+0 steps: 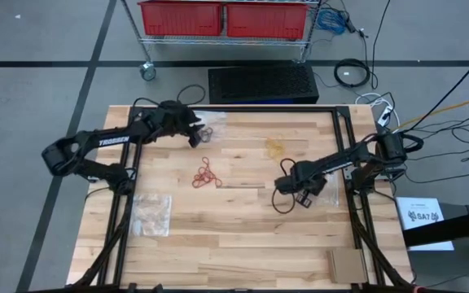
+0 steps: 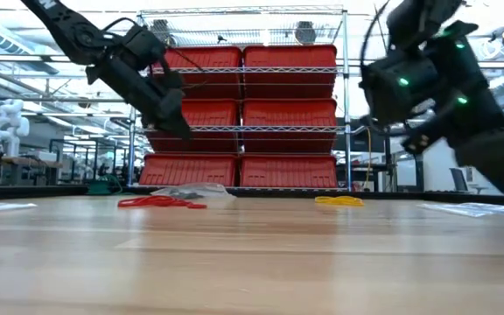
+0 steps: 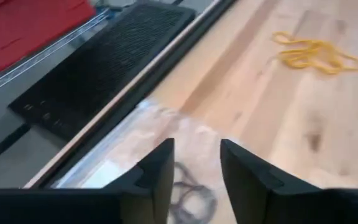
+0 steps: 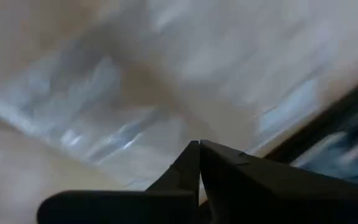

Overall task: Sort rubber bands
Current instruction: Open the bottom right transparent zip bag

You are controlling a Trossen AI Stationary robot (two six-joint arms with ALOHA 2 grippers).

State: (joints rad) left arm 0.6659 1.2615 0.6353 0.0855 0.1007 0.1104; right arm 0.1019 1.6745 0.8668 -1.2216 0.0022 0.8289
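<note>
near the middle of the high view, on the bare wood, lies a loose heap of red rubber bands (image 1: pixel 206 176). up and right of it sits a smaller tangle of yellowish tan rubber bands (image 1: pixel 276 147), and toward the upper left a few black rubber bands (image 1: pixel 206 133) rest on a clear plastic bag (image 1: pixel 212 122) by the table (image 1: pixel 243 236) edge. a second bag (image 1: pixel 151 213) lies at lower left and a third (image 1: pixel 332 183) under the right arm.

the left gripper (image 1: pixel 192 134) hangs over the black bands on that bag. its fingers (image 3: pixel 160 177) stand apart with nothing between them, and the dark loops (image 3: pixel 188 198) show just beyond and below the tips, apparently not touching. the low view puts this claw well above the tabletop.

the right gripper (image 1: pixel 285 185) is at centre right, close to the third bag. its fingers are pressed together, and whether a band is pinched there i cannot tell. the red heap lies well to its left and the tan tangle above it in the frame, both apart from it.

risks, as i judge them: the bands are thin and tangled, so a pinch may lift several at once. over a bag, the fingers could catch the slippery plastic and drag it and the black bands along. a grip on nothing would be hard to notice.
</note>
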